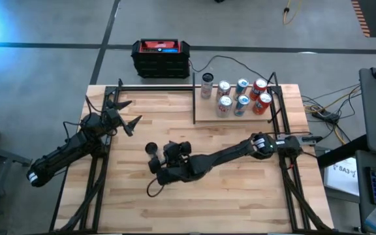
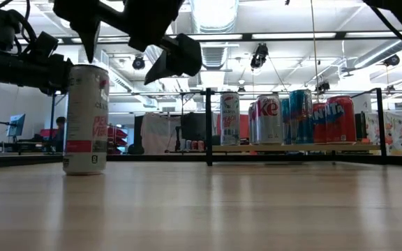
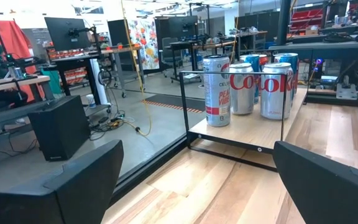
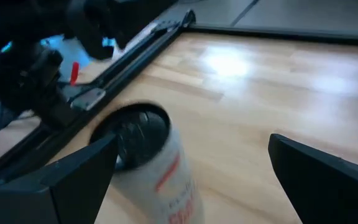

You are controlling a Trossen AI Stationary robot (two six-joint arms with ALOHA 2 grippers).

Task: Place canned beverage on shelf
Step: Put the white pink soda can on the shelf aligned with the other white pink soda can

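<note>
Just beside can (image 1: 151, 149): open right gripper (image 1: 154, 163).

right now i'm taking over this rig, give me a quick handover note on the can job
Right pincer: open, hovering at the loose can standing upright mid-table, not gripping it.
Left pincer: open, empty, waiting near the table's left edge, facing the shelf.
Shelf: at the far right of the table, already holding seven upright cans.
Done: approach to the loose can.
Left: close on the can, lift it, carry it to the shelf, set it upright in a free spot, release.
</note>
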